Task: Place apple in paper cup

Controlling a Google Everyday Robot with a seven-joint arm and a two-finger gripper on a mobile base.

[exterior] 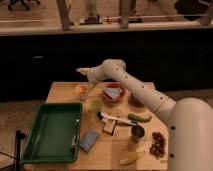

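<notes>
The apple (80, 89) is a small orange-yellow fruit at the back left of the wooden table (62, 92). It sits at the mouth of the small whitish paper cup (83, 96); I cannot tell how deep it sits. My gripper (84, 76) is well above the table, at the end of the white arm (140, 90) that reaches in from the right. I cannot tell whether it touches the apple.
A pale green round object (96, 105) lies just right of the cup, with a red-brown bowl (114, 93) beyond it. A green tray (52, 132) fills the left front. A blue sponge (90, 140), grey metal cup (136, 132), banana (131, 158) and grapes (159, 142) lie in front.
</notes>
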